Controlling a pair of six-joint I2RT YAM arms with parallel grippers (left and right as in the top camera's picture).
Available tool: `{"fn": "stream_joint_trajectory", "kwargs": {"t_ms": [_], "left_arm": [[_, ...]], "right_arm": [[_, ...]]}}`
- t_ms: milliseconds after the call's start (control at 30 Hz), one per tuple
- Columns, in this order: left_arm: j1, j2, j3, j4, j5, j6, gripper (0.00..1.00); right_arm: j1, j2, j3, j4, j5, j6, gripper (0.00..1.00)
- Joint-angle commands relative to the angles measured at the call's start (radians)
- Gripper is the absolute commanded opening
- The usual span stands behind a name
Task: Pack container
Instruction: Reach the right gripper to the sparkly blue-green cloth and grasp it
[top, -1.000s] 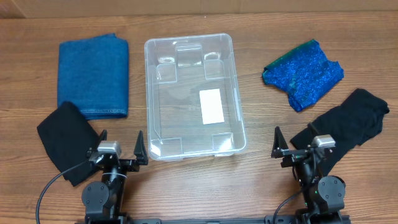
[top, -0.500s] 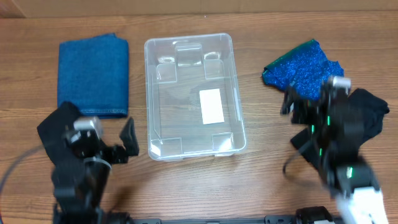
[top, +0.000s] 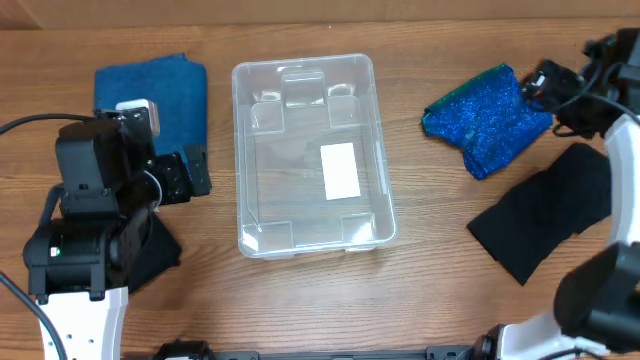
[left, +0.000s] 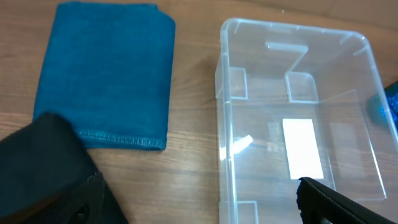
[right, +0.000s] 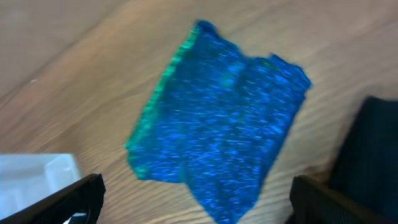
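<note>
Light even and bright, shadows soft. Glare streaks on container (left: 249, 144) ahead of my left gripper (left: 199, 214); my right-wrist view blurred.

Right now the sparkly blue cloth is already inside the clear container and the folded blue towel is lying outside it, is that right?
Not quite. The sparkly blue cloth is not inside the container. The overhead view shows it on the table beside the container, which holds only its white label. The folded blue towel does lie outside it.
</note>
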Motion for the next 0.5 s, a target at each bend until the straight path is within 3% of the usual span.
{"fn": "stream_joint_trajectory", "kwargs": {"t_ms": [0, 467], "left_arm": [[-0.001, 0.005, 0.029, -0.001, -0.008, 0.02, 1.0], [-0.001, 0.005, 0.029, 0.0, -0.015, 0.02, 1.0]], "right_arm": [[-0.072, 0.127, 0.024, -0.029, -0.071, 0.005, 1.0], [-0.075, 0.414, 0.017, 0.01, -0.225, 0.004, 1.0]]}}
